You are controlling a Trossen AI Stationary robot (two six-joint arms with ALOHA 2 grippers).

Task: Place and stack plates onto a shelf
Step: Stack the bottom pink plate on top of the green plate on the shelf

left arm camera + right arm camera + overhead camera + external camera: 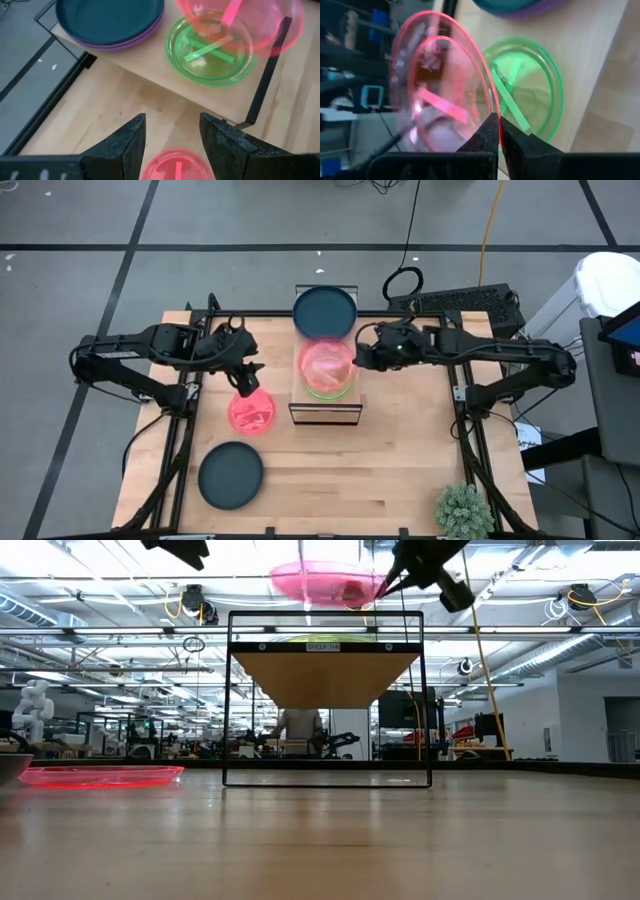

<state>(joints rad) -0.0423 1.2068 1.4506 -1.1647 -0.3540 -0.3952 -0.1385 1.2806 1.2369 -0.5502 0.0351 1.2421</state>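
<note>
Across pale wood-grain bench (400,470): task items arranged as follows.

Shelf (326,402), centre of bench: rectangular light wood plank top on thin black metal frame, open underneath.

On shelf top, far end: dark teal plate (324,309), round, opaque, matte, stacked on purple plate (135,42) with only the rim showing.

On shelf top, near end: translucent green plate (210,52), round, glossy.

Above green plate, clear of it and tilted: translucent pink plate (327,363), thin rim pinched in right end effector (498,131), fingers clamped together on the edge.

On bench, left of shelf: second translucent pink plate (251,412), lying flat.

On bench, near left corner: second dark teal plate (231,475), lying flat, well apart from shelf.

Left end effector (247,381): hovering above pink plate on bench, dark blunt fingers (125,145) spread apart, nothing between them.

On bench, near right corner: small green spiky plant (464,511).
</note>
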